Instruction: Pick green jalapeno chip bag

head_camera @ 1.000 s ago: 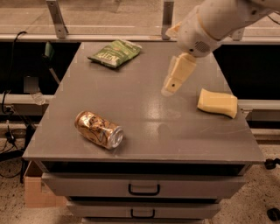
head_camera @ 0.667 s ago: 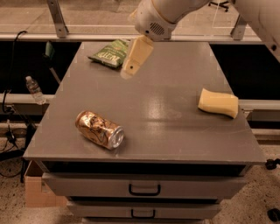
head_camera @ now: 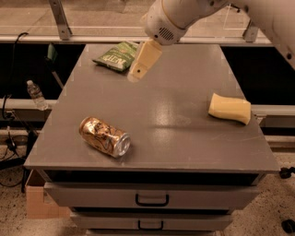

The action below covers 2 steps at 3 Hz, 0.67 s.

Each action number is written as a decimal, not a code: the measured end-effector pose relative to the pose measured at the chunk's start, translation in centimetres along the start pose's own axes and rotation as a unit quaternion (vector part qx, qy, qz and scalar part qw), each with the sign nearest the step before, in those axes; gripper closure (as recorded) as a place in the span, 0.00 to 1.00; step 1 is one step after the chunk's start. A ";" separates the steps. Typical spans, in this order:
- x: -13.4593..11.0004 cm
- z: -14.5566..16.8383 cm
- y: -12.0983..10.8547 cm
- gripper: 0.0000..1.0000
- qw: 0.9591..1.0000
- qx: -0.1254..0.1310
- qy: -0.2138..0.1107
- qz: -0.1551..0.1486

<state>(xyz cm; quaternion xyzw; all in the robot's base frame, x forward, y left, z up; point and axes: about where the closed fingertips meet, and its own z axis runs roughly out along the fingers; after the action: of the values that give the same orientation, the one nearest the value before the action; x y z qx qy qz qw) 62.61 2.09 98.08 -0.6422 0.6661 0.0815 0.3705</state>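
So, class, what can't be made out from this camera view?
Green jalapeno chip bag: right edge hidden behind the hand, poised above the table's far-left area.
Arm: cut off by the top edge.
Lowest drawer: cut off by the bottom edge.
Can: label too small to read.

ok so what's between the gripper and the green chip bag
Nothing. In the camera view the gripper overlaps the right edge of the green jalapeno chip bag, with no object between them.

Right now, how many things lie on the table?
3: the chip bag at the far left, the can front left, the sponge at right. The gripper hangs near the bag.
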 end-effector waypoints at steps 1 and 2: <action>2.9 5.3 -2.4 0.00 0.996 0.038 -0.004 0.079; 4.0 12.1 -8.2 0.00 0.981 0.090 -0.055 0.162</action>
<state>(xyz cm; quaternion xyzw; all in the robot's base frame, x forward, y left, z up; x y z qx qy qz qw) 75.20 4.64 90.02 -0.4845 0.7443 0.1157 0.4449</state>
